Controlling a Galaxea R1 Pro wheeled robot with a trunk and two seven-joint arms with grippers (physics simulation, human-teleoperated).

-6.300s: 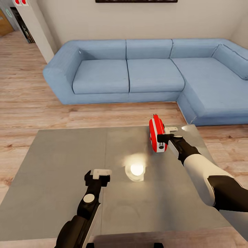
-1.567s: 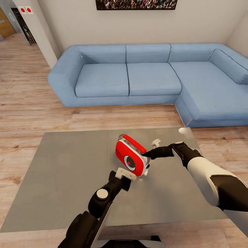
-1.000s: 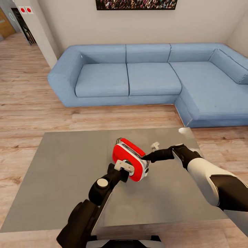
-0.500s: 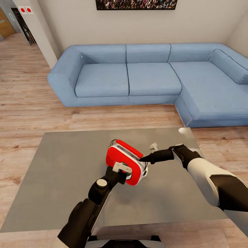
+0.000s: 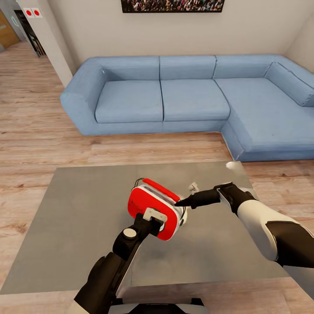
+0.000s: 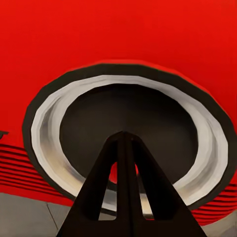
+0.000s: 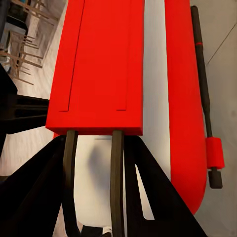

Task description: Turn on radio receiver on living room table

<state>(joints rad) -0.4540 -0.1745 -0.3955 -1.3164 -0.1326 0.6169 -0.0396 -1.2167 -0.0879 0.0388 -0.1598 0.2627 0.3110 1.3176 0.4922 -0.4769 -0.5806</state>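
Observation:
The red radio receiver is held tilted back above the grey table, near its middle. My left gripper is shut, and its joined fingertips press on the round dial of the radio's front face. In the left wrist view the left gripper touches the dark dial inside its pale ring. My right gripper is shut on the radio's right end. The right wrist view has its two fingers running under the radio's red top, beside the white trim.
The blue L-shaped sofa stands beyond the table, across a strip of wood floor. A framed crowd picture hangs on the wall above it. A thin black aerial lies along the radio's side.
The right gripper brought the radio from the table's far right to the middle. In the last second the left gripper pushed onto the dial, and the radio tipped back and moved left.

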